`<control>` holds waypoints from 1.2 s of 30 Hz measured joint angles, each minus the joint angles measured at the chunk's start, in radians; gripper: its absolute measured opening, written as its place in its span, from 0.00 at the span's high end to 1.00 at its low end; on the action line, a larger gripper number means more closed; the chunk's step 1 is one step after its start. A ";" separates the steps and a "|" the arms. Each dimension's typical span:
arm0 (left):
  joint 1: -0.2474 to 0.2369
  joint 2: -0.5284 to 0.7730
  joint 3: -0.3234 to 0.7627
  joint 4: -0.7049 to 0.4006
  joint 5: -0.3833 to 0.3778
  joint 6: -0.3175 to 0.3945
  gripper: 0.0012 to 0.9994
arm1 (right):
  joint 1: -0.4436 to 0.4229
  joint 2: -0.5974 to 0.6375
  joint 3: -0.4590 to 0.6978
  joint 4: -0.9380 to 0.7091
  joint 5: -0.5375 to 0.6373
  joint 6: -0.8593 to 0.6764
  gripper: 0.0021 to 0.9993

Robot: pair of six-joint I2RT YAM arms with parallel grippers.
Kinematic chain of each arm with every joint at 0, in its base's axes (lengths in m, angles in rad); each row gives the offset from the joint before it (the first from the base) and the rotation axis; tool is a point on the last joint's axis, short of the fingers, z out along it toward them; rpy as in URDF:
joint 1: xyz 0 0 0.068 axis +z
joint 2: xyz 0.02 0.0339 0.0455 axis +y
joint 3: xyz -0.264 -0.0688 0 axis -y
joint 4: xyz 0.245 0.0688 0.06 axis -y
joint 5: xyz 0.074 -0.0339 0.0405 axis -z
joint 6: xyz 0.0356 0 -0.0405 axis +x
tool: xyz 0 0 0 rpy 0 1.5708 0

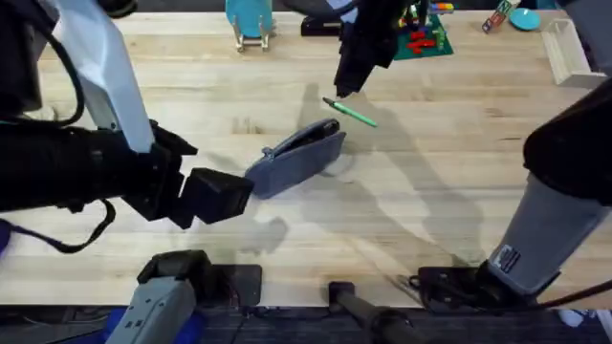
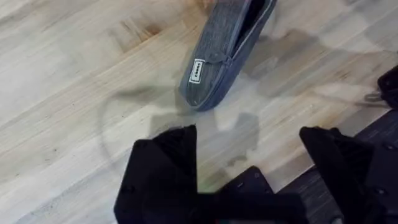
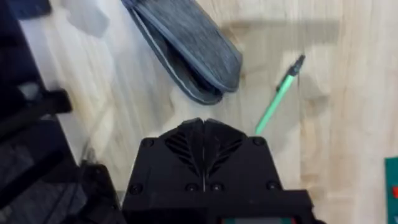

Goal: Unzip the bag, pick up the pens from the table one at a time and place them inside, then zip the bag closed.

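The blue-grey bag (image 1: 301, 158) lies slanted in the middle of the table (image 1: 430, 182), and its zipper side gapes a little at the far end (image 2: 249, 22). My left gripper (image 1: 218, 196) is open just short of the bag's near end (image 2: 205, 81), its black fingers (image 2: 161, 168) holding nothing. A light-green pen (image 1: 352, 113) with a black end lies beyond the bag's far end. My right gripper (image 1: 342, 86) hovers over this pen (image 3: 278, 96), fingers (image 3: 202, 134) pressed together. It does not touch the pen, which is in plain view.
Along the table's back edge stand a blue stand (image 1: 251, 21), a black object (image 1: 320, 27), a green mat with red pieces (image 1: 426, 38) and a wooden box (image 1: 571, 50) at the right. Bare wood lies right of the bag.
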 joint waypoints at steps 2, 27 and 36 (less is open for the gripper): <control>0.000 0.000 0.000 0.000 0.000 0.000 0.00 | 0.006 0.000 0.000 0.011 0.020 -0.017 0.97; 0.000 0.000 0.000 0.001 0.000 0.000 0.00 | 0.023 0.000 0.000 -0.006 -0.219 -0.710 0.97; 0.000 0.000 0.000 0.004 0.000 0.000 0.00 | 0.031 0.025 0.000 -0.006 -0.225 -0.740 0.97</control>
